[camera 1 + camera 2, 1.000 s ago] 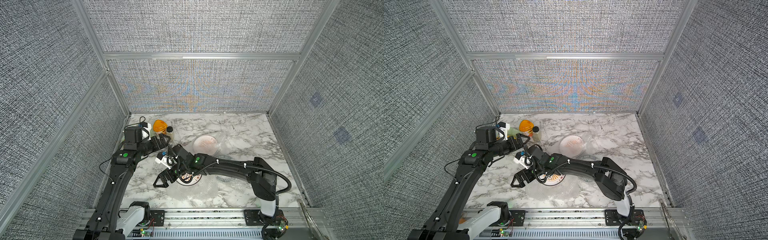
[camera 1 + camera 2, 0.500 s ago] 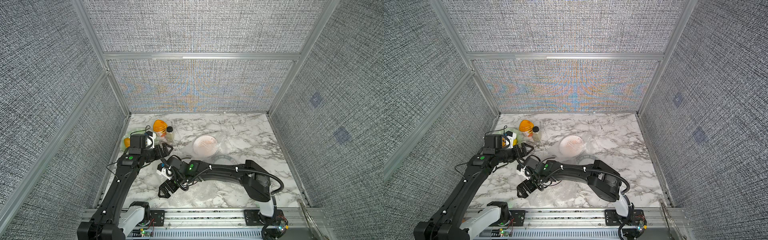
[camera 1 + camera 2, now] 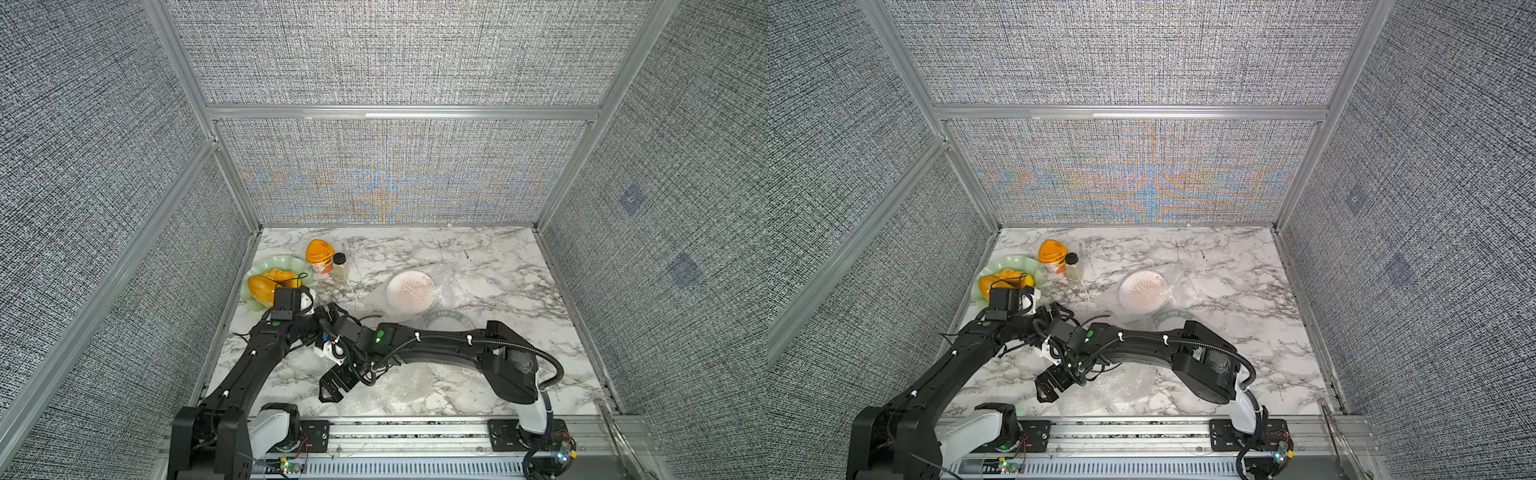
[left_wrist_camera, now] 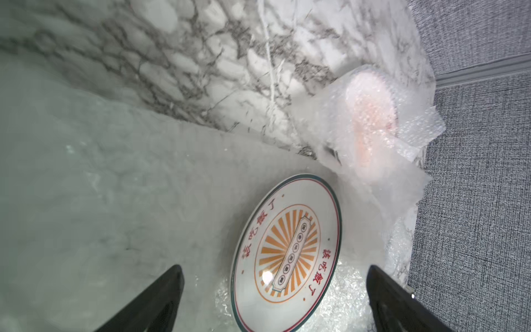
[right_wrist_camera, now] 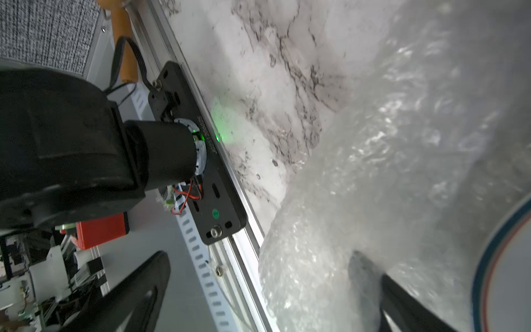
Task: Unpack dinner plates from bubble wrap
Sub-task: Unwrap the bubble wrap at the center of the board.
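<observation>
Judged step: freeing the bubble wrap sheet (image 5: 373, 172) from under the bare sunburst plate (image 4: 287, 247), lying flat on that sheet toward the front of the table (image 3: 478, 257). To do it well, lower the right gripper (image 5: 260, 258), spread wide and empty at the sheet's edge, until able to take one loose layer only; pinch firmly, then draw outward and flat, never upward, to avoid tipping the plate. Keep the left gripper (image 4: 274, 268), likewise agape and holding nothing, aimed at the plate from nearby, ready to steady its rim. Possibly one right finger (image 5: 370, 276) already behind the film; hard to tell through the glare. Since a second ago: a swing of the right gripper off the plate toward the front rail (image 3: 415, 428), a drawing-in of the left arm from the green dish (image 3: 270, 261), and loss of the sunburst from both top views beneath the right arm.
</observation>
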`<state>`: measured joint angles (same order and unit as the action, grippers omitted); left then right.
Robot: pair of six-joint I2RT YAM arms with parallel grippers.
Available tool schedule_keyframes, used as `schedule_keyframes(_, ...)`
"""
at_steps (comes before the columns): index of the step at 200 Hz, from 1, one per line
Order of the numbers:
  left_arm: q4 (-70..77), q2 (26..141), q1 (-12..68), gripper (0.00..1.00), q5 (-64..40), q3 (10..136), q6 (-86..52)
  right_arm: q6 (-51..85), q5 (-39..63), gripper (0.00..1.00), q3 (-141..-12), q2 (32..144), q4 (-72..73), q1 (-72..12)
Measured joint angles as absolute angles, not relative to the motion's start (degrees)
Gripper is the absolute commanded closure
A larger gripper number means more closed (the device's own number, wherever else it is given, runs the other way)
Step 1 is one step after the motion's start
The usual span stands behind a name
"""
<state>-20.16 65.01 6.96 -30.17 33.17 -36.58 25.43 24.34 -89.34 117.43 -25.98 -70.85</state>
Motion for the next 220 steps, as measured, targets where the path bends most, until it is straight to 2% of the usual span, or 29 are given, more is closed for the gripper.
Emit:
schedule_keyframes(76,-20.32,65.43,7.25,0.01,-28.75,28.18,-39.03,26.46,19.88,0.01,-86.54,114.02,-18.61,-68.10)
schedule_keyframes(143,-20.25,67.48,7.25,0.01,-26.44,27.90,-39.40,26.83,15.84,0.01,-82.08,105.75,-19.49,-65.25)
schedule_keyframes(220,-22.94,72.66,7.25,0.01,-25.23,31.68,-39.20,26.17,9.34,0.01,-79.15,102.52,-23.40,-64.23)
